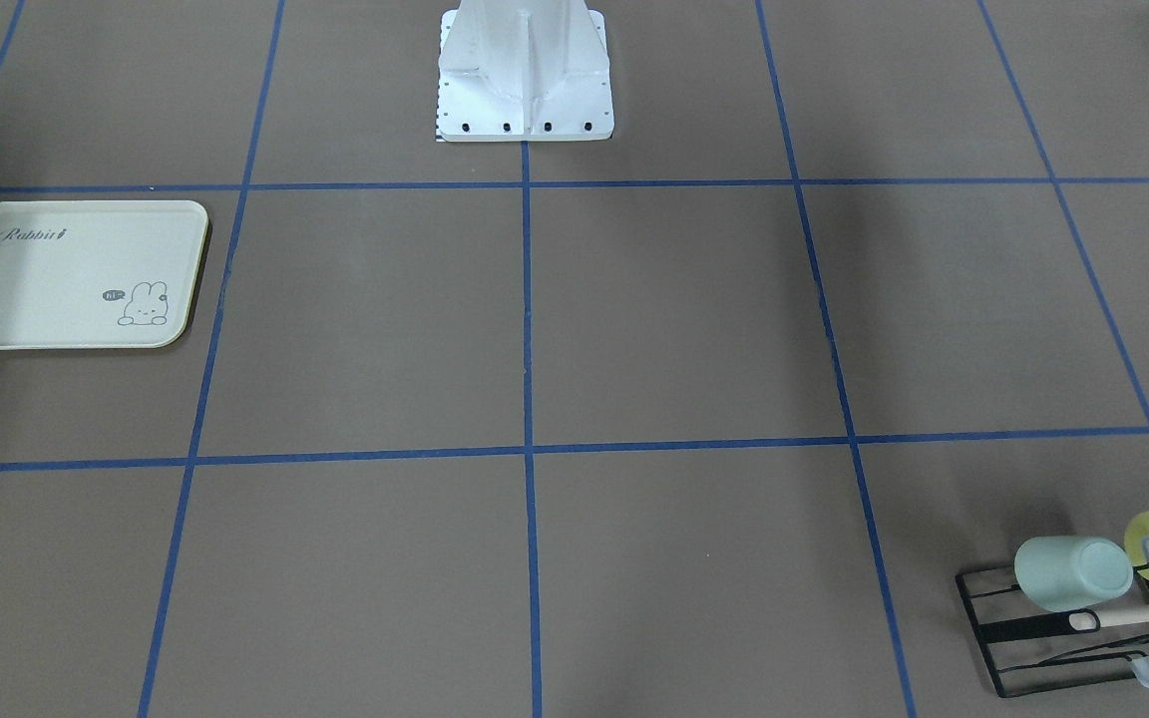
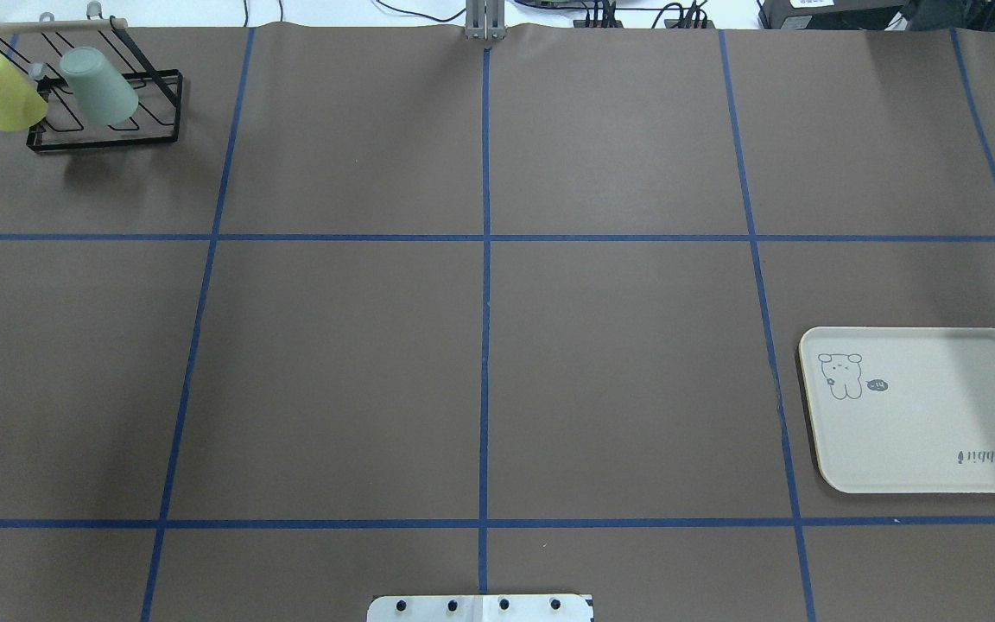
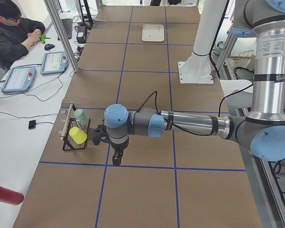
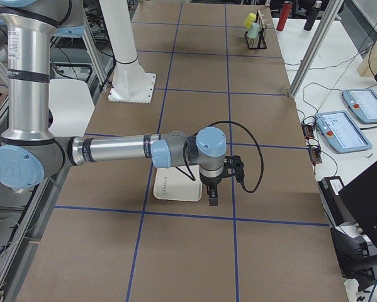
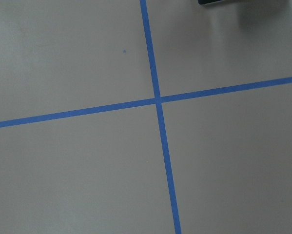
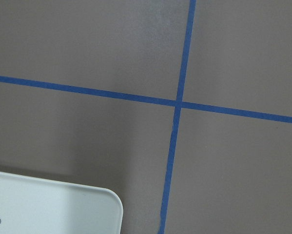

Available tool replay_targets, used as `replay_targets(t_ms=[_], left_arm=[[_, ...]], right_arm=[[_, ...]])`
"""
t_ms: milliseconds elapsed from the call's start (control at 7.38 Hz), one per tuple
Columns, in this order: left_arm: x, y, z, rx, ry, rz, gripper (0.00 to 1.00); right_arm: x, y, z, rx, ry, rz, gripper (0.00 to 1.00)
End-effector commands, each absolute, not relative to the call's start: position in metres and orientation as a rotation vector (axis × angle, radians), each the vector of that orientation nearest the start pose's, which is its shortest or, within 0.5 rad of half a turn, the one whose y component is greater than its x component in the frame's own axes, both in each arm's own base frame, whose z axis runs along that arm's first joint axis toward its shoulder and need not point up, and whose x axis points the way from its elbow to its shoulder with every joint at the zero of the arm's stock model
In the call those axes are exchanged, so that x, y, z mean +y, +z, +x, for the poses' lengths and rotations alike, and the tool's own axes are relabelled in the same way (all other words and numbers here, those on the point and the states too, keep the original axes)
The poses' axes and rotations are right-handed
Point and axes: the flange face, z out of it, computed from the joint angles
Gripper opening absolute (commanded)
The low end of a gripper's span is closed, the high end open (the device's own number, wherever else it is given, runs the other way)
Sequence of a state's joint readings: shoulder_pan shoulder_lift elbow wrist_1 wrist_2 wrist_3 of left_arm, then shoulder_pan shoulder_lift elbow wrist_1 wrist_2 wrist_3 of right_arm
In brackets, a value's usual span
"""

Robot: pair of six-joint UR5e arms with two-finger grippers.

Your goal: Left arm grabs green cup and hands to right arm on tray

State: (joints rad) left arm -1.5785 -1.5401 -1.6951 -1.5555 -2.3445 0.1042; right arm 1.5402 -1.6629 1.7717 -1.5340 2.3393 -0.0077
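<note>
Brown gridded worktop point(image 2: 333, 371): green cup point(image 1: 1073, 573) sits on its rack point(image 2: 109, 142), left end effector point(image 3: 116, 161) nearby, right end effector point(image 4: 212, 200) by the tray point(image 2: 921, 432); whether either is open, cannot tell. Next, likely: reach the cup.

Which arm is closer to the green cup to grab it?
The left arm. The left gripper hangs beside the black rack holding the green cup; the right gripper hangs far away by the tray.

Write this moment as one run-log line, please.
green cup: on rack beside yellow cup | tray: without cup | left claw: near rack, state unclear | right claw: by tray, state unclear
</note>
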Motion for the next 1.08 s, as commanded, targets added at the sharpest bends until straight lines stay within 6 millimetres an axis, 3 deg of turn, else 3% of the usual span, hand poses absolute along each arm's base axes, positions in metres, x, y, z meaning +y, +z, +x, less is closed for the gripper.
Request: replay_targets(t_ms=[0,406,542,677,948], left_arm=[[-0.483,0.612,-0.067,0.768,0.125,0.120,1.00],[-0.496,0.597,-0.067,0.767,0.135,0.163,1.00],[-0.516,0.570,-0.066,0.762,0.174,0.256,1.00],[-0.523,0.565,-0.066,0.761,0.184,0.291,1.00],[-0.544,0.555,-0.064,0.781,0.093,0.275,1.00]], right_arm=[[-0.462,0.599,0.049,-0.769,-0.095,0.129,1.00],[-0.472,0.591,0.042,-0.766,-0.114,0.140,1.00],[-0.483,0.579,0.042,-0.766,-0.123,0.163,1.00],[-0.496,0.566,0.034,-0.767,-0.148,0.185,1.00],[-0.537,0.514,0.002,-0.769,-0.237,0.256,1.00]])
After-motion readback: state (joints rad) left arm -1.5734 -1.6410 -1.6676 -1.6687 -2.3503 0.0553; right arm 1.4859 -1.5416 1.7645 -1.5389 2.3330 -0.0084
